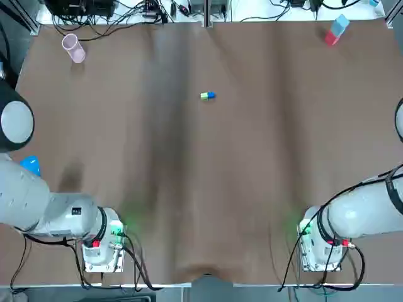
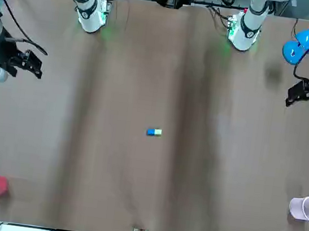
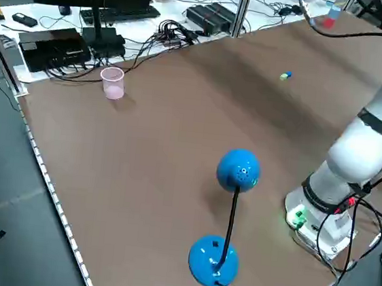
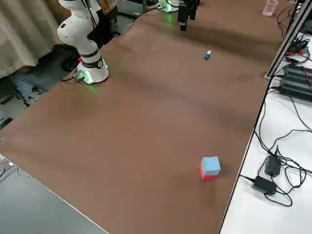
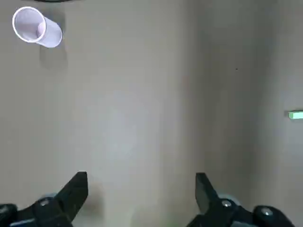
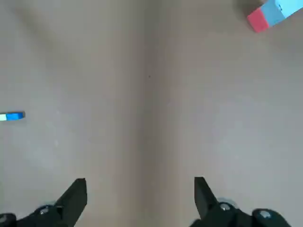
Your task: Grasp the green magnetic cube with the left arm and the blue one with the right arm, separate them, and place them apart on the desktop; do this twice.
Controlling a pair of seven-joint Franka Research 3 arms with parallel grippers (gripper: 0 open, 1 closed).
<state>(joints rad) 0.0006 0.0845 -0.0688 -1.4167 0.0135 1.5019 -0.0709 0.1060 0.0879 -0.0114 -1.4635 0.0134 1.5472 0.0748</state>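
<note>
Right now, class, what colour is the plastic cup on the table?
The cup is pale pink; the left side view shows it best.

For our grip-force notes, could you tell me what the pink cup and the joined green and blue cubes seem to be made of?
Pink cup: probably thin translucent plastic; its wall looks pale, see-through. Green cube and blue cube: possibly hard plastic, given flat saturated colour; finish unclear.
</note>
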